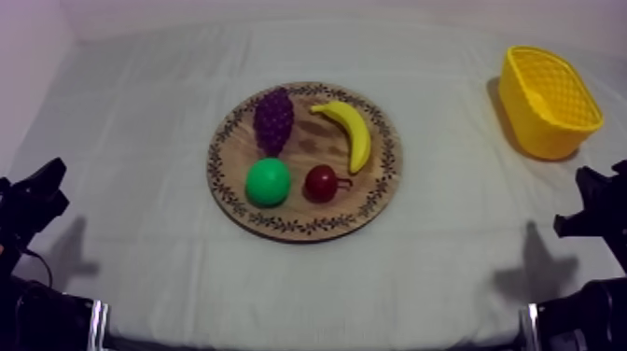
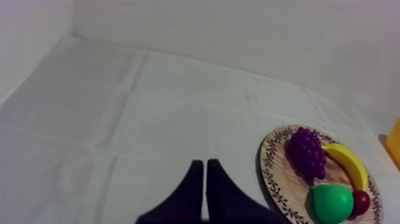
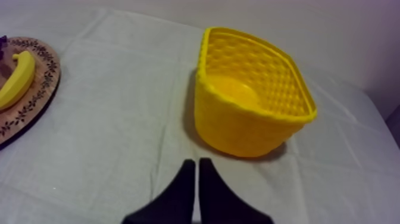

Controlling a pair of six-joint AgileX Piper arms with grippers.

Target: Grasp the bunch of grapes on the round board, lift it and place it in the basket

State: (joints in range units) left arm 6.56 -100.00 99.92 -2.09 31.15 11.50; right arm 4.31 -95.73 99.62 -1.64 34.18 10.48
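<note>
A purple bunch of grapes (image 1: pixel 273 119) lies on the upper left part of the round wooden board (image 1: pixel 304 222) in the middle of the table. The yellow basket (image 1: pixel 547 101) stands empty at the far right. My left gripper (image 1: pixel 42 187) is raised at the left edge, far from the board. In the left wrist view its fingers (image 2: pixel 204 179) lie together as a narrow wedge over bare cloth, with the grapes (image 2: pixel 308 153) off to one side. My right gripper (image 1: pixel 588 201) is raised at the right, shut (image 3: pixel 197 173), in front of the basket (image 3: pixel 250 95).
On the board also lie a banana (image 1: pixel 350 133), a round green fruit (image 1: pixel 268 181) and a small red fruit (image 1: pixel 321 183). The banana (image 3: pixel 16 77) and the board's rim (image 3: pixel 41 89) show in the right wrist view. Bare cloth surrounds the board on all sides.
</note>
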